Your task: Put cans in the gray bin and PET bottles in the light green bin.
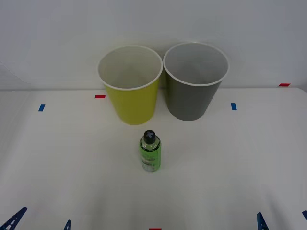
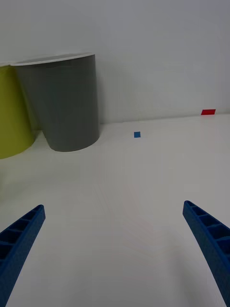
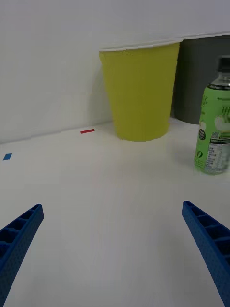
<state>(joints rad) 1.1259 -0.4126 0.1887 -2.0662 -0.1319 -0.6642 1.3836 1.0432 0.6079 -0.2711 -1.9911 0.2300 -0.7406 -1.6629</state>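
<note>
Bottle [image 1: 150, 152] upright at table centre, green label, black cap, clear base, touching nothing.

Nearest, at 7 o'clock from bottle along front edge: left gripper [image 1: 38, 221], blue ribbed fingers [image 3: 19, 235] spread wide, holding nothing, above bare white table [image 1: 72, 172]. At 5 o'clock, also at front edge: right gripper [image 1: 283, 220], fingers [image 2: 208, 237] likewise spread wide and empty. Both well apart from bottle.

Farther, beyond bottle at 11 o'clock: light green bin [image 1: 131, 86], upright, white rim, white inside, near bottle but apart. At 1 o'clock: gray bin [image 1: 194, 82], upright, white rim, pale inside, just beside green one; cannot tell whether sides touch. Nothing seen inside either.

From left wrist: bottle [image 3: 214, 129] standing before gray bin [image 3: 201, 76], green bin [image 3: 140, 91] beside. From right wrist: gray bin [image 2: 64, 103] with green bin [image 2: 12, 112] next to it.

Small tape marks on table: blue [image 1: 41, 107] at 10 o'clock, red [image 1: 100, 96] by green bin, blue [image 1: 233, 106] at 2 o'clock, red [image 1: 284, 85] farthest right. White wall [image 1: 57, 33] behind bins.
</note>
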